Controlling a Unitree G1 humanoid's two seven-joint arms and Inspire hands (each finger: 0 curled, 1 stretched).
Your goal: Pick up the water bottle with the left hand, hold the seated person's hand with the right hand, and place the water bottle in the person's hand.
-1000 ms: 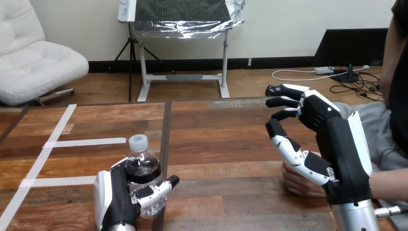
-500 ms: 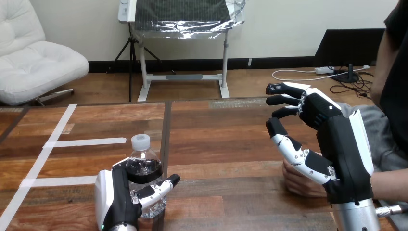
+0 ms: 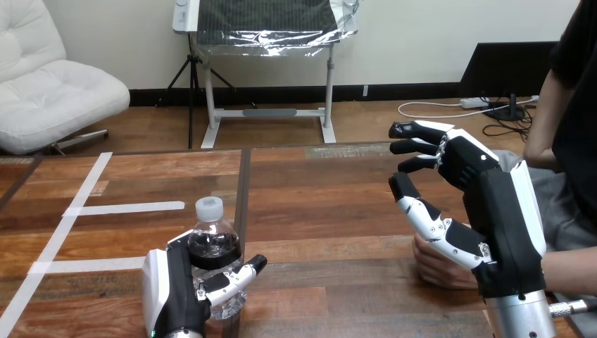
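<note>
Item 1, water bottle: upright at the near left of the table, close to the seam between the two boards. We log it a little further right than it was a second ago, carried by the hand around it. We cannot tell whether its base is clear of the wood.

Item 2, left hand: fingers closed around the bottle's lower body, thumb across its front. It has drifted slightly right with the bottle. We judge the pick-up secured and the carry only just begun.

Item 3, right hand: raised over the right side of the table, fingers spread and loosely bent, gripping nothing. We note no change in it over the last second.

Item 4, the person's hand: resting on the table at the right, loosely curled, just below and behind the right hand's thumb. We see no robot finger wrapped round it, so the hold is not yet made.

Item 5, assessment: the left hand has closed on the bottle and carried it slightly right. Bottle and receiving hand remain well apart, so we judge both the hold and the hand-over still outstanding.
</note>
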